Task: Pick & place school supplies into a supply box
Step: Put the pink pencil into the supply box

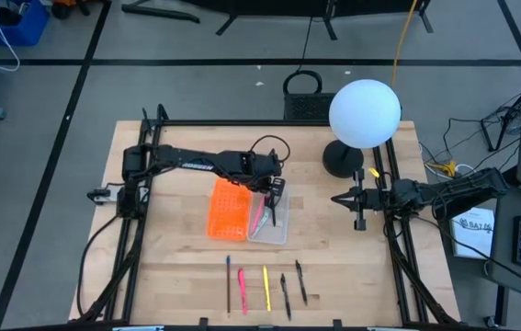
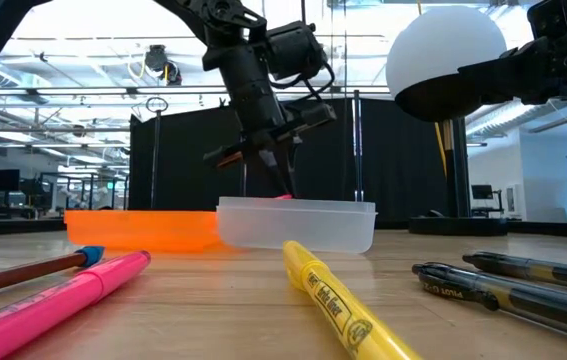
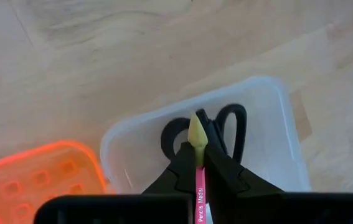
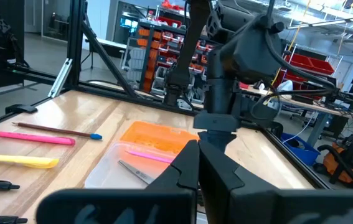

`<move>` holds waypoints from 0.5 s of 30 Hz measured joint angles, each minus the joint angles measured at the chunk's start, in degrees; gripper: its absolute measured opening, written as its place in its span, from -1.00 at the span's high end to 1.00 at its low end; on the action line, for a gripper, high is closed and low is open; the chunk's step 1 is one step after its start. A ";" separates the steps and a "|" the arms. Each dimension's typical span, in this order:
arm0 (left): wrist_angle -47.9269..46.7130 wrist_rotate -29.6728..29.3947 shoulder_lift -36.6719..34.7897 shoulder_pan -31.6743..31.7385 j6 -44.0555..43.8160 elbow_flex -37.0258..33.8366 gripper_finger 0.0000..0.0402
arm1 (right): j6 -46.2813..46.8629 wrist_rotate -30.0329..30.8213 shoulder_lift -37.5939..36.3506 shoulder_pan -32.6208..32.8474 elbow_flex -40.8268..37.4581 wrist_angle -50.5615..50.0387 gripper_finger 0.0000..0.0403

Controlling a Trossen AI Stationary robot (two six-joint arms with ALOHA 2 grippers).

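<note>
Five loose supplies lie in a row on the table, well clear of both grippers: brown pencil, pink marker, yellow marker, two black pens. The nearest pen's barrel reads "PILOT", as seen in the low view; the yellow marker carries black print that is partly legible. Left gripper hangs over the clear box, fingers pinched shut on a pink pencil printed "Pencils, Madis…", its pale tip poking out past the fingertips. One pair of black-handled scissors lies inside the box, directly beyond that tip. Orange tray touches the box's side. Right gripper waits apart beside the lamp, fingers closed, holding nothing.
</note>
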 joint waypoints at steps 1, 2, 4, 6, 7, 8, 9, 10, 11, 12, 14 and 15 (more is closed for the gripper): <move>0.00 -0.01 0.01 -0.15 0.18 0.00 0.92 | 0.00 0.00 0.00 -0.02 0.00 0.01 1.00; -0.04 -0.01 0.01 -0.21 0.18 0.00 0.90 | 0.00 0.00 0.00 0.00 0.00 -0.01 1.00; -0.59 -0.14 0.00 -0.43 -0.13 0.00 0.87 | 0.00 0.00 0.00 0.00 0.00 0.00 1.00; -1.76 -0.20 0.02 -0.48 -0.27 0.00 0.86 | 0.00 0.00 0.00 0.00 0.00 0.00 1.00; -2.27 -0.38 0.00 -0.52 -0.32 0.00 0.86 | 0.00 0.00 0.00 0.00 0.00 -0.01 1.00; -2.80 -0.75 0.02 -0.54 -0.47 0.00 0.85 | 0.00 0.00 0.00 0.00 0.00 -0.01 1.00; -3.09 -1.21 0.01 -0.54 -0.50 0.00 0.85 | 0.00 0.00 0.00 0.00 0.00 0.00 1.00; -3.13 -1.55 0.00 -0.58 -0.51 0.00 0.85 | 0.00 0.00 0.00 0.00 0.00 0.02 1.00; -3.08 -1.63 0.00 -0.58 -0.52 0.00 0.85 | 0.00 0.00 0.00 0.00 0.00 0.00 1.00; -3.02 -1.63 0.00 -0.54 -0.56 0.00 0.85 | 0.00 0.00 0.00 -0.01 0.00 0.02 1.00; -2.97 -1.67 0.00 -0.54 -0.56 0.00 0.85 | 0.00 0.00 0.00 -0.01 0.00 0.00 1.00; -2.97 -1.67 0.00 -0.54 -0.56 0.00 0.84 | 0.00 0.00 0.00 -0.01 0.00 0.02 1.00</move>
